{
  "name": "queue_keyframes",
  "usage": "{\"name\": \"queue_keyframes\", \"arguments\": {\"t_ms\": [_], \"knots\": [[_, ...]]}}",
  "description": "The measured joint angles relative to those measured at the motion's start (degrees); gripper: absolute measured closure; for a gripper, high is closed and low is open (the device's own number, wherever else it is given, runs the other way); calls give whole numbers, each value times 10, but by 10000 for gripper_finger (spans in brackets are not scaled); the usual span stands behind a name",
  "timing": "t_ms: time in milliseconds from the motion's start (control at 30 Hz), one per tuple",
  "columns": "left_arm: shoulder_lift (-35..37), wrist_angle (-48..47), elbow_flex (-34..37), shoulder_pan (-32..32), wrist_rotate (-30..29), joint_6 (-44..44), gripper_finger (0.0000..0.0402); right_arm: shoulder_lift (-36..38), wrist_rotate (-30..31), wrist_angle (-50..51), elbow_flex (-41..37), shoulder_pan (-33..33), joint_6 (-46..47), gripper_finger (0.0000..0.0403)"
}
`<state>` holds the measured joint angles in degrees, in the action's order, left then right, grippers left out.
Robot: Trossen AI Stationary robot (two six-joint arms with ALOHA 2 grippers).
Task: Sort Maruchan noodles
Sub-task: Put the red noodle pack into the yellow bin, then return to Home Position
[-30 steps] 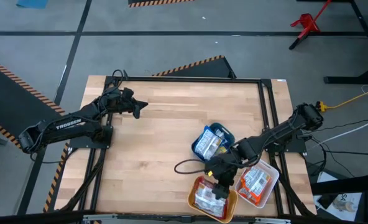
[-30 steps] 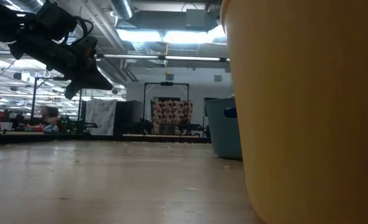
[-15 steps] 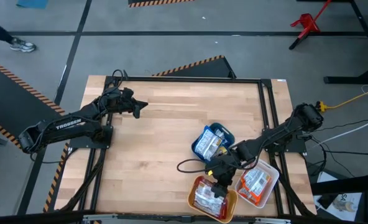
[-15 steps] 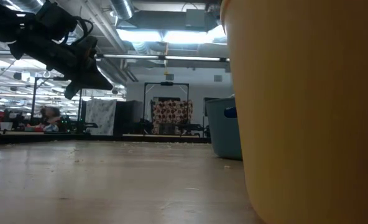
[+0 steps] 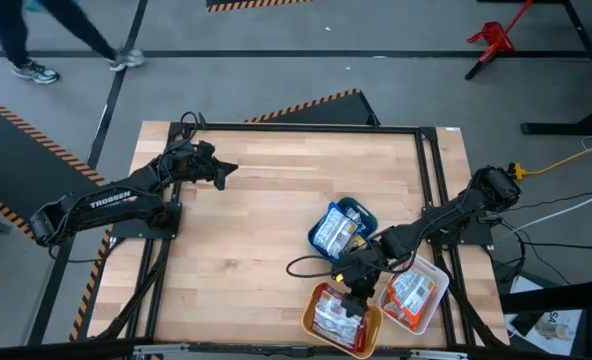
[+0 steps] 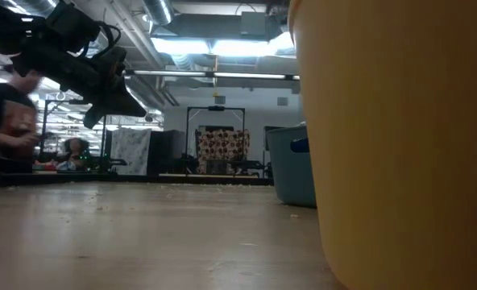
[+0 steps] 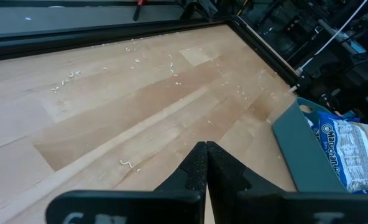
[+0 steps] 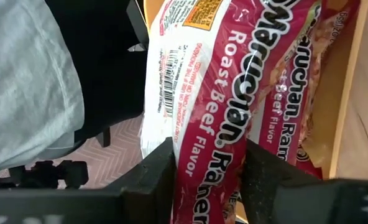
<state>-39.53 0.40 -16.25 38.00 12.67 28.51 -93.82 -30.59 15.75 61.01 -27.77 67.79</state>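
From overhead, you see a wooden table (image 5: 246, 220) with a dark arm at each side. The left gripper (image 5: 228, 170) hangs over the far left part of the table, well apart from everything else. The right gripper (image 5: 353, 303) reaches down over the orange tray (image 5: 309, 318) at the near edge, which holds red-and-white noodle packets (image 5: 336, 322). Just beyond it sits a teal tray (image 5: 364, 214) with a blue-and-white packet (image 5: 333, 230), and beside the orange tray a white tray (image 5: 432, 300) holds orange packets (image 5: 408, 290). A person's legs (image 5: 51, 30) cross the floor beyond the table.

At table height, the right side of your view is filled by the orange tray's wall (image 6: 391, 145). The teal tray (image 6: 291, 169) stands farther back, and the left gripper (image 6: 126, 101) hangs above the table top. A person (image 6: 5, 121) stands in the room behind.

From the left wrist, you see its two dark fingers (image 7: 198, 168) pressed together with nothing between them, above bare wood. The teal tray (image 7: 302, 149) and its blue-and-white packet (image 7: 352, 149) lie ahead.

From the right wrist, you see a red-and-white Roast Beef packet (image 8: 215, 93) sitting between the two fingers (image 8: 156, 177), which stand apart at the packet's width and seem to grip it, though the contact is hard to confirm. It hangs over more red packets (image 8: 321, 81) in the orange tray (image 8: 352, 93).
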Motion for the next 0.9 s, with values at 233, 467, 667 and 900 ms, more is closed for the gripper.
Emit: {"name": "queue_keyframes", "arguments": {"t_ms": [233,467,667,900], "knots": [[0,0,0,0,-2,-1,401,0,0,8,0,0,-7,212],[0,0,0,0,-2,-1,401,0,0,8,0,0,-7,141],[0,0,0,0,-3,-3,401,0,-1,7,0,0,-7,121],[0,0,0,0,-12,-9,401,20,-9,18,0,5,-6,122]]}}
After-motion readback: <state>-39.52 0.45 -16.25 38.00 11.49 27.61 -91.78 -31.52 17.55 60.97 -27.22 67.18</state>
